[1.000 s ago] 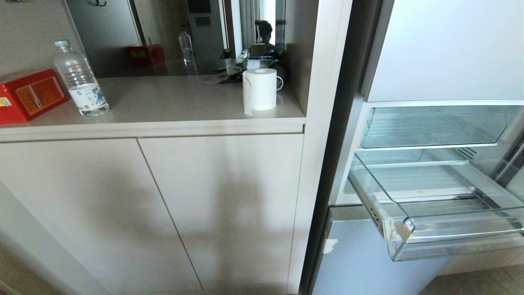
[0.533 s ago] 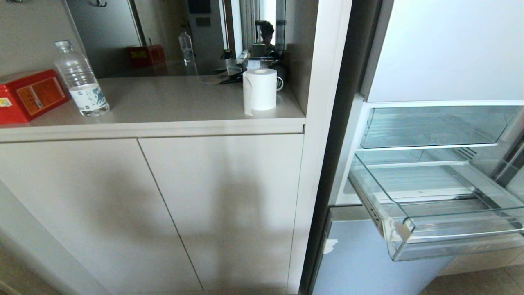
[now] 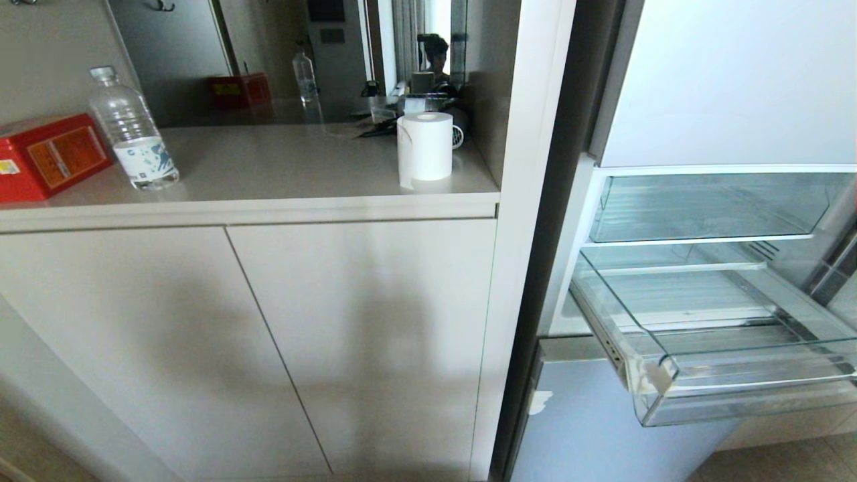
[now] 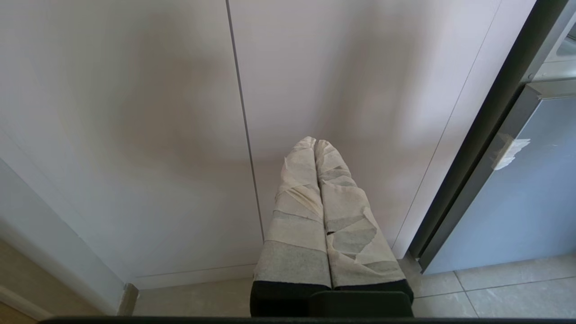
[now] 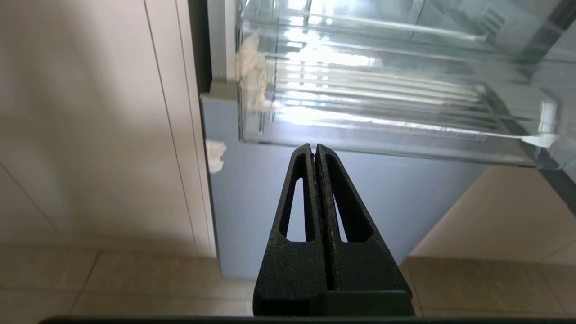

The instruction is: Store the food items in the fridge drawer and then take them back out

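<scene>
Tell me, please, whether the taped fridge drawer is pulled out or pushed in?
Pulled out. The fridge drawer juts forward of the fridge's front, past the bin above, its ribbed floor bare; no food shows inside.

Beige cabinet doors (image 3: 254, 335) under a pale countertop (image 3: 281, 167), tiled floor (image 4: 495, 288), soft daylight shadows.
</scene>
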